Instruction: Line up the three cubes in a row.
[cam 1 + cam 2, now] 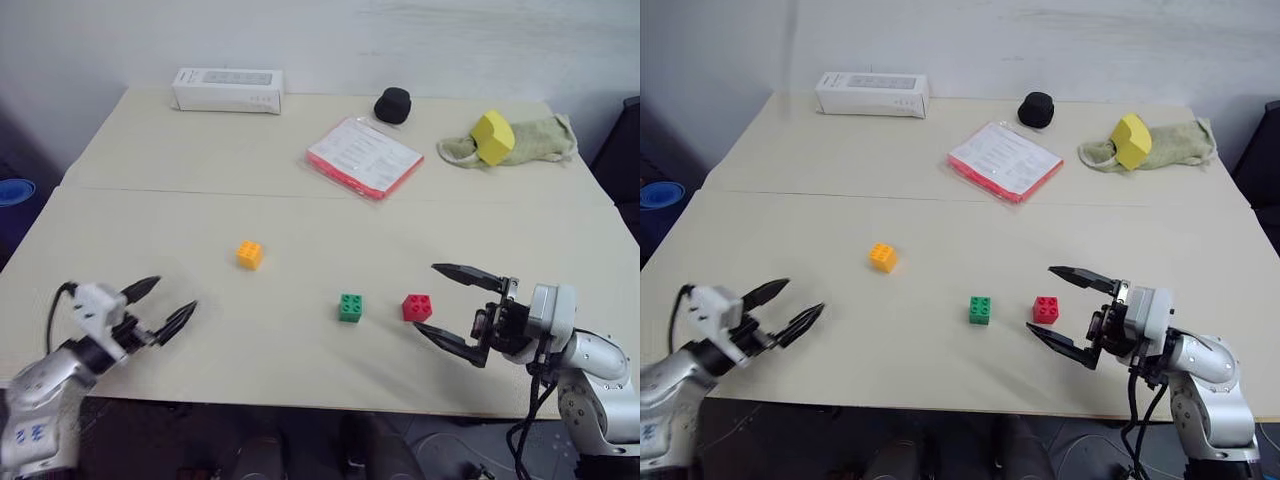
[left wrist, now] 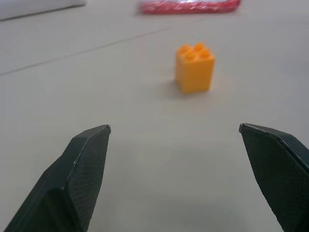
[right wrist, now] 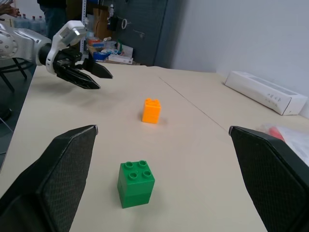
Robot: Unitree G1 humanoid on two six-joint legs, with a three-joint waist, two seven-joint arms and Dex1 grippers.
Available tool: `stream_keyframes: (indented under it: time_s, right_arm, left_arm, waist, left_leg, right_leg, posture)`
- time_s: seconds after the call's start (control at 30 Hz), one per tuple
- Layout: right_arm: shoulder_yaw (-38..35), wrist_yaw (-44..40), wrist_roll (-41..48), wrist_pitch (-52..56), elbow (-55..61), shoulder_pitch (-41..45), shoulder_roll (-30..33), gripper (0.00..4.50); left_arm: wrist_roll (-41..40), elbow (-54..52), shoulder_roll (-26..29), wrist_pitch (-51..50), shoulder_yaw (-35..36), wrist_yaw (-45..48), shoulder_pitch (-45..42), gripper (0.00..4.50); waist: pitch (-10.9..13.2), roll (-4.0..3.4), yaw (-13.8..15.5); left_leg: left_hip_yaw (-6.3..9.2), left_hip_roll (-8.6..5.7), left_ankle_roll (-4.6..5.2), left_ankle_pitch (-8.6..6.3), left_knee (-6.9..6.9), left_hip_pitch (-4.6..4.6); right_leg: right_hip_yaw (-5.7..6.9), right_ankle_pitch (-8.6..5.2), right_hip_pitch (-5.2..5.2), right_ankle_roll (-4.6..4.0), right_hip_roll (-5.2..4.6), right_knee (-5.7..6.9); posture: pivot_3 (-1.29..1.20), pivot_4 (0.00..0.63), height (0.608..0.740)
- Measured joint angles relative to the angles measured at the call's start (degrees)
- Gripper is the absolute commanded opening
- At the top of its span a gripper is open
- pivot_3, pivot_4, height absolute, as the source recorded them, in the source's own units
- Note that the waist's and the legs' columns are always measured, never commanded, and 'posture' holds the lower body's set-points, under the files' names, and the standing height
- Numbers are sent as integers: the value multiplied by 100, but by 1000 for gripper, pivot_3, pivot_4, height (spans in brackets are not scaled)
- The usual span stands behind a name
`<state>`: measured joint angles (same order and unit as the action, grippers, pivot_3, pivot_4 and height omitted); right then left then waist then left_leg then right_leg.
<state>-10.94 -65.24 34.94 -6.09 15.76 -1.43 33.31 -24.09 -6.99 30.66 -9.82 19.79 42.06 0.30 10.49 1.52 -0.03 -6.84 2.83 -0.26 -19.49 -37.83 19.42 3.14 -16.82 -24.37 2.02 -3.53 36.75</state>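
Three studded cubes stand on the beige table (image 1: 200, 200). The orange-yellow cube (image 1: 249, 254) is left of centre. Nearer the front edge, the green cube (image 1: 351, 307) and the red cube (image 1: 417, 307) stand side by side with a small gap between them. My left gripper (image 1: 165, 306) hovers open and empty at the front left, pointing toward the orange-yellow cube (image 2: 194, 67), well short of it. My right gripper (image 1: 448, 302) stands open and empty just right of the red cube. The right wrist view shows the green cube (image 3: 136, 182) close ahead and the orange-yellow cube (image 3: 151, 110) farther off.
At the back of the table lie a white box (image 1: 228, 90), a black round object (image 1: 392, 104), a red-edged booklet (image 1: 364, 156), and a yellow foam block (image 1: 492, 137) on a greenish cloth (image 1: 540, 140). A seam (image 1: 200, 190) crosses the table.
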Motion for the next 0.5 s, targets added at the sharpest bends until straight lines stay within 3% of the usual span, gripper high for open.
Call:
stream_keyframes:
  time_s: [0.23, 0.4, 0.5]
  right_arm:
    - [76, 265, -108, 97, 70, -79, -1, 4500]
    - [115, 444, -178, 128, 301, -201, -1, 4500]
    - [114, 551, -196, 130, 384, -288, -1, 4500]
  left_arm:
    - [536, -7, -1132, -1020, -711, -1992, -1207, 4490]
    - [984, 391, -1660, -1019, -1159, -2580, -1416, 4490]
    - [1220, 531, -1762, -1008, -1310, -2852, -1509, 3882]
  waist:
    - [0, 0, -27]
    - [1, 3, -8]
    - [1, 3, -1]
  left_leg:
    - [-7, 2, -35, 18, 0, -5]
    - [-8, 0, -36, 19, 0, -4]
    - [-7, 0, -38, 20, 0, -4]
  right_leg:
    - [-5, 1, -2, 2, 12, 6]
    - [-5, 1, -2, 2, 12, 5]
    - [-4, 1, -2, 2, 12, 5]
  posture:
    - [0, 150, 740]
    - [0, 150, 740]
    - [0, 150, 740]
